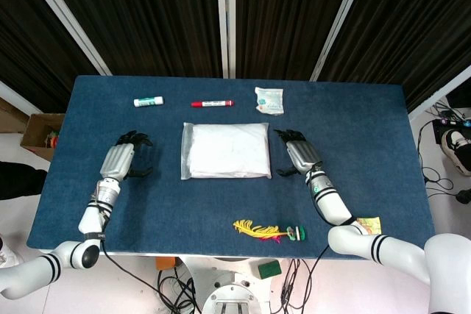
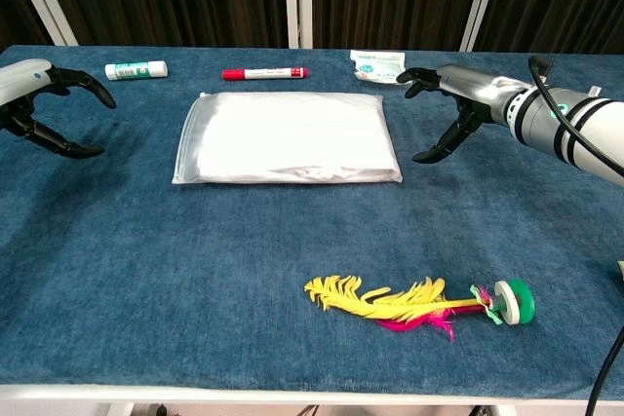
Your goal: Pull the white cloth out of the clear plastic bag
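I see the table [image 1: 147, 211] under its blue cover, and the bag [image 1: 225, 151] lies flat near the middle of it with the cloth [image 1: 228, 146] inside, filling it almost edge to edge — nothing touches it. My left hand [image 1: 124, 158] sits over the table to the left of the bag, well apart from it, fingers spread and curved, holding nothing. My right hand [image 1: 299, 152] is just beside the bag's right edge, fingers likewise parted and empty; in the chest view the same hand [image 2: 444, 104] hangs a little above the cover with its dark fingertips pointing left, toward the bag. Near the front edge lies a yellow feather toy [image 2: 409, 301] with a green end. Along the far side, from right to left — a small white packet [image 1: 268, 100], a red marker [image 1: 212, 103] and a white glue stick [image 1: 148, 101], each apart from the bag.
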